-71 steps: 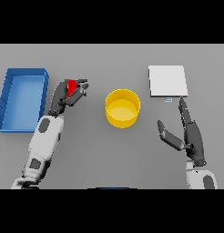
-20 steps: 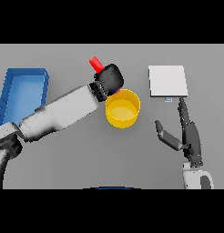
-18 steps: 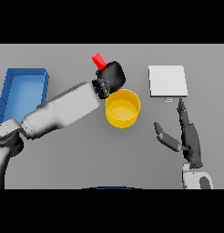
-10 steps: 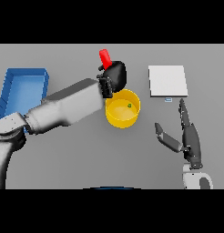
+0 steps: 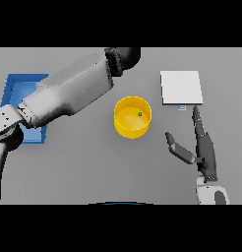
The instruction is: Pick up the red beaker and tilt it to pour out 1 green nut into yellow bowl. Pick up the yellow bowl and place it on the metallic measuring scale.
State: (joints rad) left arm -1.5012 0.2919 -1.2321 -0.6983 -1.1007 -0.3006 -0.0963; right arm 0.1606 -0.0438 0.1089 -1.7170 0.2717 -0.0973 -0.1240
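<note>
Right hand [image 5: 205,150]: near right, fingers straight, released, holding nothing. Bowl [image 5: 133,116]: mid-counter, nut [image 5: 139,114] inside. Scale [image 5: 181,87]: right of bowl, apart. Bin [image 5: 15,101]: far left. Left hand [image 5: 124,57]: beyond bowl, finger state cannot tell; beaker not seen.

Left hand [image 5: 127,55] cut off at top edge — fingers unseen; blue bin [image 5: 19,88] partly behind forearm.
</note>
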